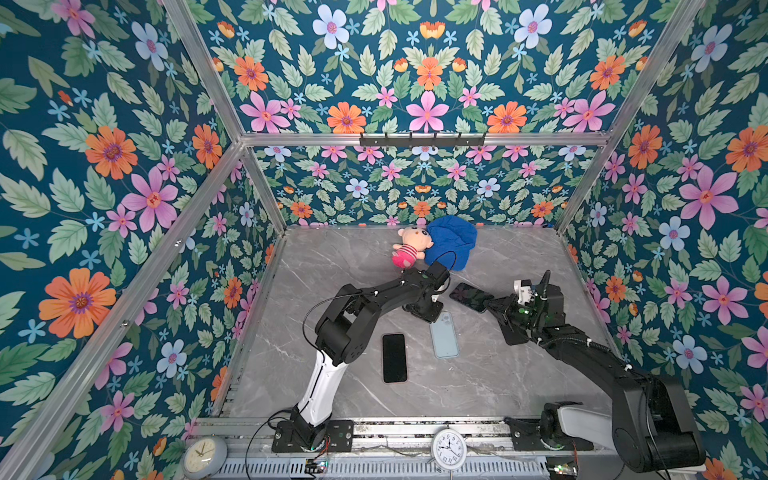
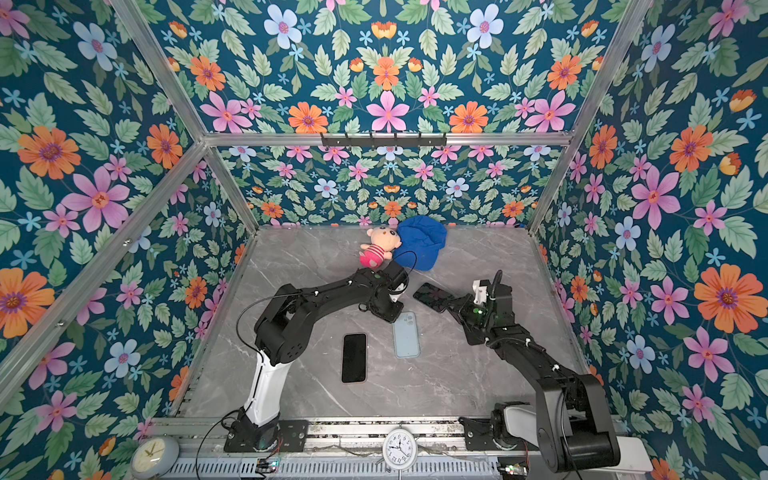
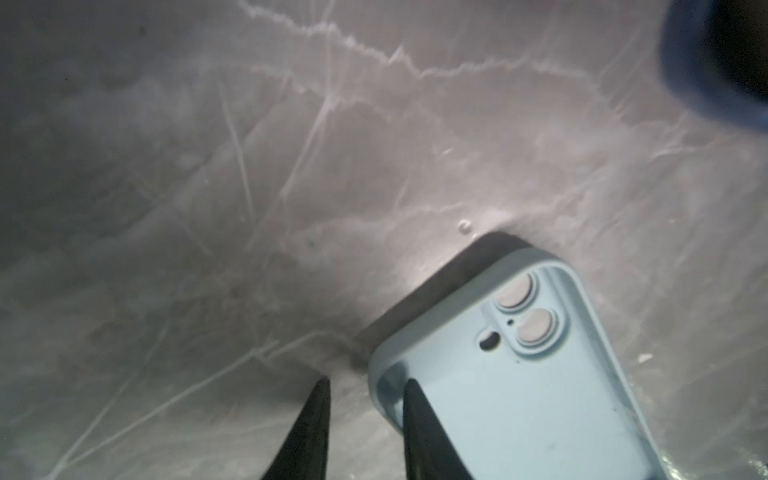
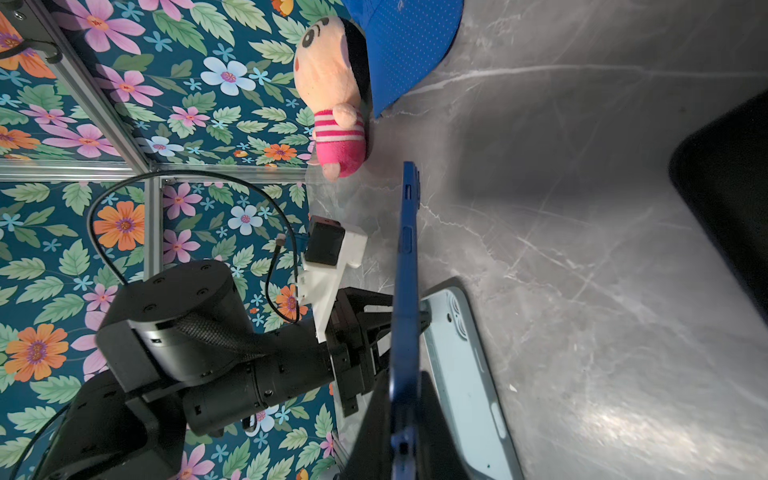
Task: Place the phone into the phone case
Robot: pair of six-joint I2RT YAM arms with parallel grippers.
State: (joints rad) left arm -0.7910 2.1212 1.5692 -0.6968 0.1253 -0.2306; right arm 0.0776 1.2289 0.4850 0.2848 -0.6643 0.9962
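Two phones in frame; note which one you hold. Your right gripper (image 1: pixel 494 306) is clenched on one short end of the dark-blue slab smartphone (image 1: pixel 471 296), carrying it clear of the grey marble-pattern tabletop (image 1: pixel 519 374). In both top views its glossy screen faces up. Its long axis runs mostly across the scene, and its free end points toward your left arm and slightly toward the far wall. The right wrist view shows it edge-on, side buttons visible, with the case beyond it.

The pale-blue soft phone case (image 1: pixel 444 336) lies flat mid-tabletop, open side up. Its long axis runs near to far, camera cut-outs at the far end. Phone and case sit roughly crosswise. The phone's free end is near the case's far end, off to its right and apart from it.

Your left gripper (image 3: pixel 365 382) is down at a far corner of the case, jaws parted astride the rim. One finger (image 3: pixel 419 424) sits inside the shell. The outer finger (image 3: pixel 316 415) is outside, with bare tabletop showing between it and the wall. It is not clamped on the case.

The black rectangular phone (image 1: pixel 394 357) lies flat, screen up, just left of the case and parallel to it; neither gripper touches it.

At the back of the tabletop, a pink-striped plush doll (image 1: pixel 409 247) touches a blue fabric cap (image 1: pixel 453 243).
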